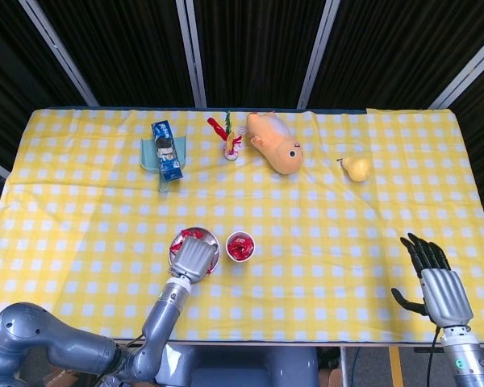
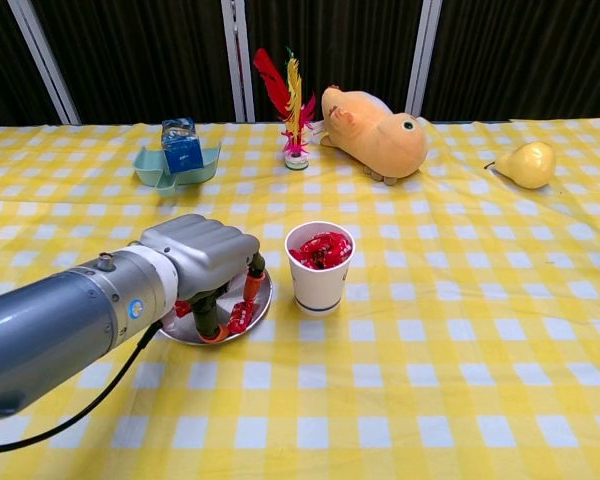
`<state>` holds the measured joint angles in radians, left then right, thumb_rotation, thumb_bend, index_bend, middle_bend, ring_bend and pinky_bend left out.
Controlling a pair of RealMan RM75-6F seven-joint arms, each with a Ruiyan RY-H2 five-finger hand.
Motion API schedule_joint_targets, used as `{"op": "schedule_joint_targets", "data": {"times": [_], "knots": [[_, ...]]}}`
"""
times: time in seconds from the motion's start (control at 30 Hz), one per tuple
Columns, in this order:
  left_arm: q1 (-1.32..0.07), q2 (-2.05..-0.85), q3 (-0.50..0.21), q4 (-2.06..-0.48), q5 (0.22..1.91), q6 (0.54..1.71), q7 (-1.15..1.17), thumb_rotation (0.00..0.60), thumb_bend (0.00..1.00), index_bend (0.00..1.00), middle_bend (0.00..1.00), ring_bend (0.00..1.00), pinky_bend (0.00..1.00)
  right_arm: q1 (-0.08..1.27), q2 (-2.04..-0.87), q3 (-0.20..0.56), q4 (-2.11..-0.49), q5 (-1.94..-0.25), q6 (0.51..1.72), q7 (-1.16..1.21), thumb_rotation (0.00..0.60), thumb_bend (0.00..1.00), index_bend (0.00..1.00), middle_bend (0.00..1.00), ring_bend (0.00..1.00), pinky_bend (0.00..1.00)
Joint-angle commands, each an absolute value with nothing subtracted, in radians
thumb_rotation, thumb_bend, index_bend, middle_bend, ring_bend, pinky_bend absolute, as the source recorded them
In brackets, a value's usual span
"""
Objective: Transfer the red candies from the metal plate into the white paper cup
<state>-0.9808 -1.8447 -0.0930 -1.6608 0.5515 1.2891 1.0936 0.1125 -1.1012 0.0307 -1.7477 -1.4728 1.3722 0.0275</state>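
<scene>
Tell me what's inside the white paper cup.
Red candies fill the white paper cup almost to its rim; both views show them at the top. How many lie deeper cannot be seen, since the cup's wall and the top candies cover them.

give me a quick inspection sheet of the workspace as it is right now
surface: table with yellow checked cloth, flat
job's things: metal plate with red candies left of the white cup; cup already holds candies
clutter: plush toy, pear, feather shuttlecock, teal tray holding a blue carton, all at the far side
hands: left hand over the plate, fingers down among the candies, grip cannot tell; right hand open at the near right edge, holding nothing
cables: black cable hanging under the left arm
surroundings: dark panels with pale bars behind the table
</scene>
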Motion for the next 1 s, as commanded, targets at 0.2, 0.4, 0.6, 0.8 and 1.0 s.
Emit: {"op": "schedule_joint_targets", "data": {"times": [0.2, 0.4, 0.6, 0.8, 1.0], "knots": [[-0.968, -1.861, -0.090, -1.639, 0.540, 1.283, 1.099, 0.600, 0.47, 0.53, 0.92, 0.89, 1.00, 0.113, -1.100, 0.031, -1.749, -1.472, 1.371, 0.030, 0.600, 0.34, 0.00, 0.00, 0.00, 0.00], [-0.953, -1.816, -0.102, -1.695, 0.572, 1.299, 1.084, 0.600, 0.48, 0.54, 0.92, 0.89, 1.00, 0.113, -1.100, 0.030, -1.749, -1.472, 1.371, 0.030, 0.600, 0.34, 0.00, 0.00, 0.00, 0.00], [-0.956, -1.733, -0.149, -1.816, 0.618, 1.332, 1.079, 0.600, 0.48, 0.54, 0.92, 0.89, 1.00, 0.113, -1.101, 0.030, -1.750, -1.473, 1.371, 0.027, 0.600, 0.34, 0.00, 0.00, 0.00, 0.00], [-0.986, -1.703, -0.223, -1.895, 0.626, 1.349, 1.091, 0.600, 0.48, 0.52, 0.91, 0.89, 1.00, 0.113, -1.103, 0.028, -1.752, -1.474, 1.370, 0.020, 0.600, 0.34, 0.00, 0.00, 0.00, 0.00], [-1.046, -1.760, -0.276, -1.849, 0.600, 1.347, 1.127, 0.600, 0.48, 0.52, 0.91, 0.89, 1.00, 0.112, -1.103, 0.029, -1.753, -1.472, 1.371, 0.024, 0.600, 0.34, 0.00, 0.00, 0.00, 0.00]]}}
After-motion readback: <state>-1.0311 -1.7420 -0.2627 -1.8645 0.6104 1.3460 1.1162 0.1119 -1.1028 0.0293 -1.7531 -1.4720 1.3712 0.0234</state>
